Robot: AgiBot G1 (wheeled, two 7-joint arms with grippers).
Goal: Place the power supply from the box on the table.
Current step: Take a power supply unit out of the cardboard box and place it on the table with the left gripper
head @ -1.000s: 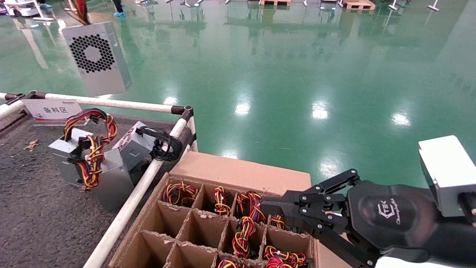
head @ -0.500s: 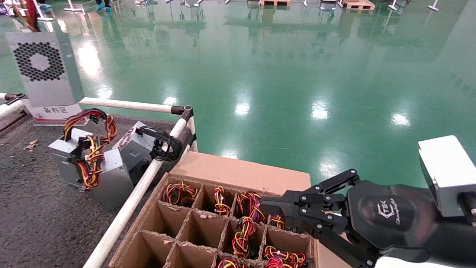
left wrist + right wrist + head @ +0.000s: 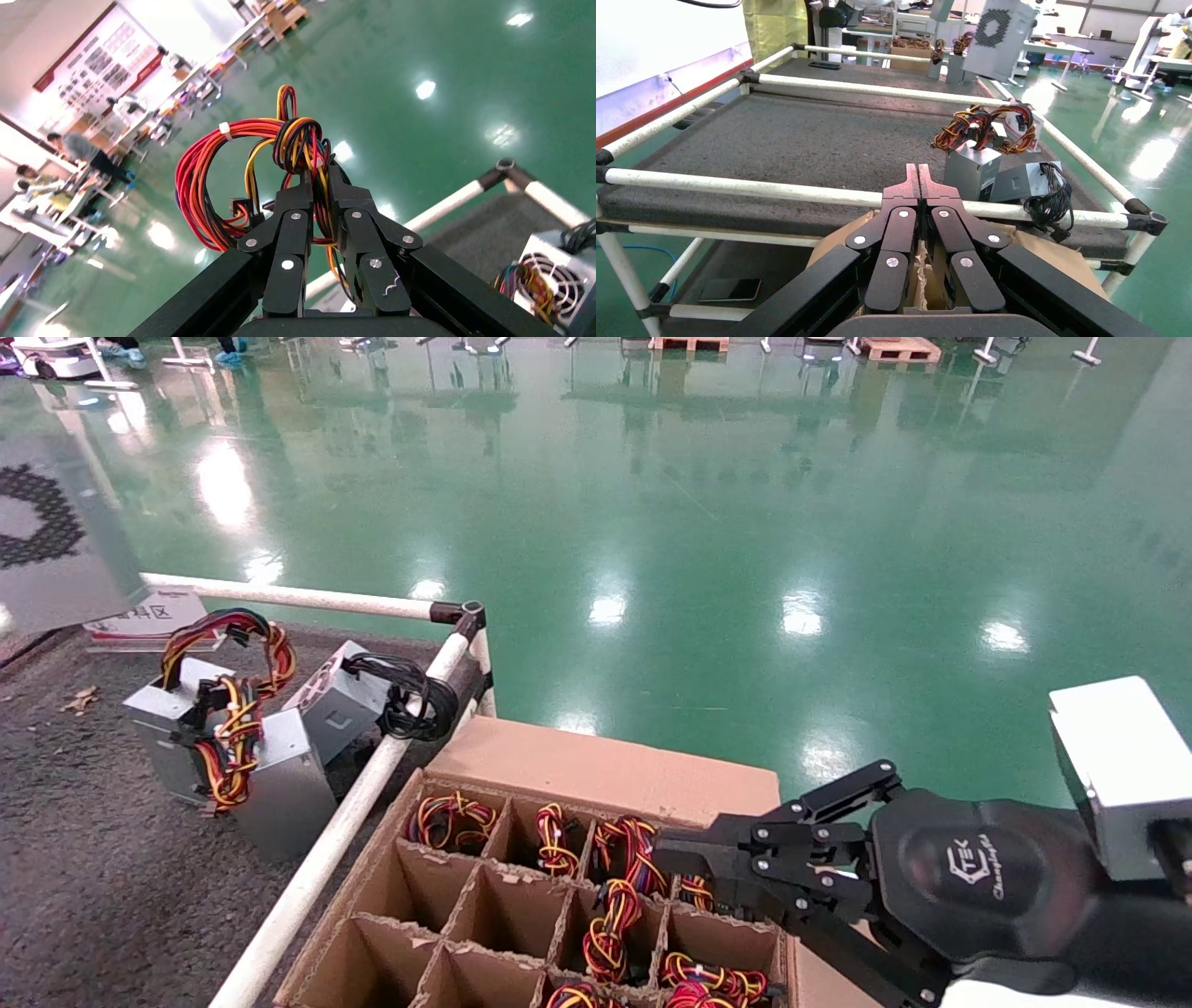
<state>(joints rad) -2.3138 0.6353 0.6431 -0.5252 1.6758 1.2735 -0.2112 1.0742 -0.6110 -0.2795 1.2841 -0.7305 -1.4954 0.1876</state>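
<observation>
high over the bench (image 3: 84, 896) the left pincer (image 3: 318, 184) pinches only the power supply (image 3: 42, 551) wires, which may slip.

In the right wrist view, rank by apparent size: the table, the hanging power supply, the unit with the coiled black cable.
1. The table, by far the largest.
2. and 3. The power supply and the unit with the coiled black cable look about alike; the power supply hangs farther off, so I would not rank them.
</observation>
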